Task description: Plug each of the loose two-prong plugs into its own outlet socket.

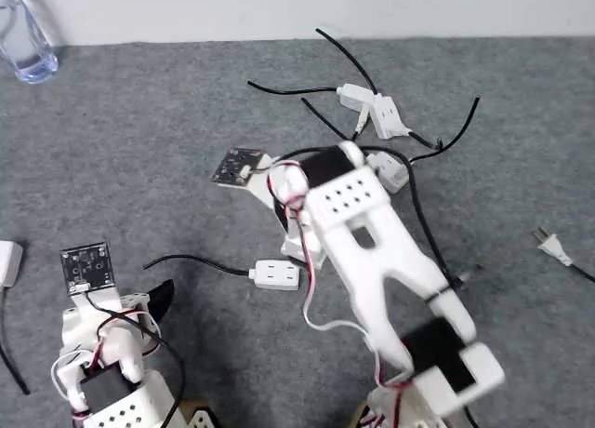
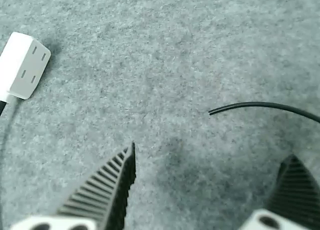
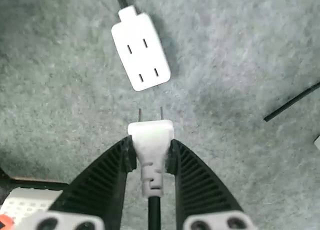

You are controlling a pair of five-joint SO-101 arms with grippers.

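Note:
My right gripper [image 3: 150, 157] is shut on a white two-prong plug [image 3: 151, 135] with a black cord. The prongs point at a white outlet socket [image 3: 140, 51] lying a short gap ahead on the grey carpet. From above, that socket [image 1: 276, 275] lies just beside the right arm's wrist [image 1: 296, 225]. My left gripper [image 2: 210, 155] hangs open above bare carpet, holding nothing. A second white socket [image 2: 24, 65] lies off to its side, at the carpet's left edge [image 1: 7, 260]. One loose white plug [image 1: 553, 247] lies far right.
At the back, joined white plugs and sockets [image 1: 372, 112] lie among black cords. Another white socket [image 1: 390, 172] sits by the right arm. A loose black cord end [image 2: 260, 106] lies ahead of the left gripper. A clear bottle [image 1: 23, 37] stands at the back left.

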